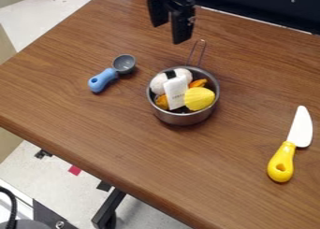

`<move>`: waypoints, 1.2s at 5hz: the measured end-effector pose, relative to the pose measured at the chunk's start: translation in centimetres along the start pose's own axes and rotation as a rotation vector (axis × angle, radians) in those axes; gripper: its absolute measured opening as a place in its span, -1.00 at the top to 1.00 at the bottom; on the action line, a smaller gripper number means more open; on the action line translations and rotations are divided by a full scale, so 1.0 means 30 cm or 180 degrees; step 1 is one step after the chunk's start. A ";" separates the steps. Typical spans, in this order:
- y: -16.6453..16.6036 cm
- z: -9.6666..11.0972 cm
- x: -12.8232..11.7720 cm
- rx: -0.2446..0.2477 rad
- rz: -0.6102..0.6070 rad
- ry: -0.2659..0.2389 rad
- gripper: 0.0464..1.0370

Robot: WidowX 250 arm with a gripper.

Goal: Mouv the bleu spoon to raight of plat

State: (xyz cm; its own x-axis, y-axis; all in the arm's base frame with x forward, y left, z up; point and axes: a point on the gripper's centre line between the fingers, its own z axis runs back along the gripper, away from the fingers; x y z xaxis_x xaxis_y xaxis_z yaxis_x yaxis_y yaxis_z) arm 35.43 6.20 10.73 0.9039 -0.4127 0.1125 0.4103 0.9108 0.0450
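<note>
Room is left between the pot and knife, the blue spoon is set inside the counter's edge, and the tool is pointed down, open, empty.

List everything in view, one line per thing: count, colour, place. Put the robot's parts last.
spoon: 1, blue handle and grey bowl, left of the pot
pot: 1, silver, mid-table
rounded piece: 1, white with black band, in the pot
packet: 1, white, in the pot
shell-like piece: 1, yellow, in the pot
bits: at least 2 patches, orange, in the pot
knife: 1, yellow handle and white blade, table's right
table: 1, brown
floor: pale, lower left
gripper: 1, black, top centre
</note>
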 end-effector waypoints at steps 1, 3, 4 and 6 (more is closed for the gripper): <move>0.092 0.006 -0.066 0.0036 -0.0044 0.0005 -0.93; 0.215 -0.029 -0.212 -0.0019 -0.0048 -0.0009 -0.93; 0.231 -0.056 -0.251 -0.0021 -0.0100 0.0009 -0.93; 0.152 -0.129 -0.323 -0.0261 -0.0268 -0.0065 -0.93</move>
State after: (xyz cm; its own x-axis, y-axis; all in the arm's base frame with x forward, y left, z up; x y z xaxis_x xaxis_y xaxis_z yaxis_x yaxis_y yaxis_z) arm 29.00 14.34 6.01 0.8635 -0.4867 0.1321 0.4939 0.8691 -0.0261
